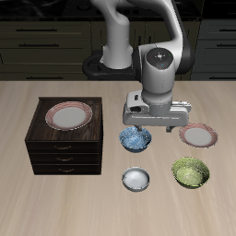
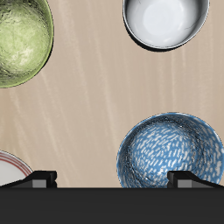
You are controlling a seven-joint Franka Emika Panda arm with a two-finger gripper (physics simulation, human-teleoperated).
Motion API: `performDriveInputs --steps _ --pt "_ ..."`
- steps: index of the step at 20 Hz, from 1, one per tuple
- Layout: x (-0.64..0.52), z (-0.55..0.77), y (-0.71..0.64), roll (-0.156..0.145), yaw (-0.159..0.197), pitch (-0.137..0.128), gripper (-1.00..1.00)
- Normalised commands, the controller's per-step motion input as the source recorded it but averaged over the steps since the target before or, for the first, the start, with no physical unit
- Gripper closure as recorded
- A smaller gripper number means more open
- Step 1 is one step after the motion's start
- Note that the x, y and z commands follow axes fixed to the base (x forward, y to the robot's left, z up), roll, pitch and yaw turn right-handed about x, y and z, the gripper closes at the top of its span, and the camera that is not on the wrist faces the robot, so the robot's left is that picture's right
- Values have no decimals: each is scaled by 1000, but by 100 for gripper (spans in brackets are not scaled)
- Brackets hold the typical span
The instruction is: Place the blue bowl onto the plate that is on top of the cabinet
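- The cabinet (image 1: 63,138) is a low, boxy block of dark brown wood with three shallow drawers, each with a thin curved handle, standing on the pale wooden table (image 1: 28,198).
- The plate (image 1: 69,115) lies flat on the cabinet's top: round, cream-white, with a reddish-brown rim.
- The blue bowl (image 1: 135,139) sits on the table between the cabinet and the other dishes, small and round, mottled blue and white inside and out; the wrist view shows its speckled hollow (image 2: 171,153) close up.
- The gripper (image 1: 147,127) hangs just above the blue bowl's back rim, not touching it; its two dark fingertips (image 2: 39,178) stand wide apart, with nothing between them.
- A plain grey-white bowl (image 1: 136,179) with a smooth, glossy inside rests nearer the table's front edge.
- A green speckled bowl (image 1: 191,171) stands beside it, with a rough, glazed look.
- A pink-rimmed plate (image 1: 197,136) lies behind the green bowl.
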Motion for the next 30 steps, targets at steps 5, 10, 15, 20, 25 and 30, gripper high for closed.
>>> performDriveInputs --steps 5,10,15,20,25,30 --pt "-31 -204 -5 -5 -9 17 -100" --pt "-9 -171 -18 -11 1 18 -100" --pt "1 -250 -6 -5 -7 42 -100" --pt "-10 -241 -65 -9 -17 41 -100" --pt "-8 -226 -33 15 -24 34 100" --pt "-12 -31 -59 1 -9 9 100"
